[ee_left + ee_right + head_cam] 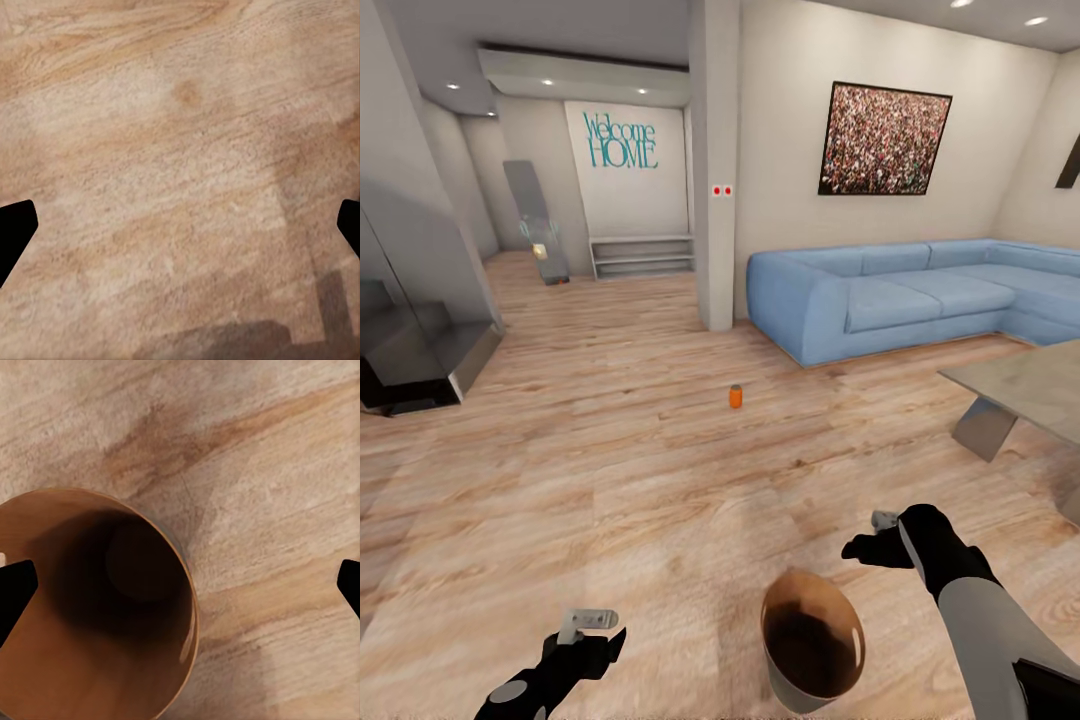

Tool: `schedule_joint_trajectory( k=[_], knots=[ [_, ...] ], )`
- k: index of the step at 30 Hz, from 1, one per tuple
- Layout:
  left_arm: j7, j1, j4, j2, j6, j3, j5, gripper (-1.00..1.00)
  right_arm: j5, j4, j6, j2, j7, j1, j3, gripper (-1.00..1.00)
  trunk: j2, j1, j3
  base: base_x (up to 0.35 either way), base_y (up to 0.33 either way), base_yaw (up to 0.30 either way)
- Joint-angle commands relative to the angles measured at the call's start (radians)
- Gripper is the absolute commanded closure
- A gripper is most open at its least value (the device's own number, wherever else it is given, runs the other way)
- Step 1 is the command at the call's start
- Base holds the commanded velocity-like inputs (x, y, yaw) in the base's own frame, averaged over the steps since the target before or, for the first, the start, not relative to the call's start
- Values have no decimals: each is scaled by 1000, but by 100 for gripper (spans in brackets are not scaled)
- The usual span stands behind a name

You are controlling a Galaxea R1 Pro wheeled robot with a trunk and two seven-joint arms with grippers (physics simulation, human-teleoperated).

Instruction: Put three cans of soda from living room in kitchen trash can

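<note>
Head view: the bin (812, 640) stands on the wood floor (610, 470) just in front of the robot, between the two arms, here in the living room and not in the kitchen. Its brown inside looks empty in the right wrist view (97, 607), so I judge no can binned yet. One orange can (736, 396) stands upright on the floor well ahead, near the sofa (900, 295); the other two I cannot find. The left gripper (588, 622) and right gripper (882, 522) both have jaws spread wide, holding nothing. All three cans and the carry to the kitchen appear left to do.
</note>
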Motion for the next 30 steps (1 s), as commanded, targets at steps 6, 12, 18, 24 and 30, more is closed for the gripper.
schedule_joint_trajectory(
  k=[6, 12, 18, 24, 30],
  knots=[
    [0, 0, 0, 0, 0, 0, 0, -100, -1, 1, 0, 3, -1, 0, 0, -100, -42, 23, -19, 0, 0, 0],
    [0, 0, 0, 0, 0, -1, 0, -100, -1, 1, 0, 4, 0, 1, 0, -100, -84, 46, -38, 0, 0, 0],
    [0, 0, 0, 0, 0, -1, 0, -100, -1, 2, 0, 10, 0, -1, 0, -100, -126, 69, -56, 0, 0, 0],
    [0, 0, 0, 0, 0, -1, 0, -100, -1, 2, 0, 14, 1, 0, 0, -100, -168, 92, -75, 0, 0, 0],
    [0, 0, 0, 0, 0, -2, 0, -100, -2, 9, 0, 13, 1, 0, -1, -100, -197, 108, -96, 0, 0, 0]
  ],
)
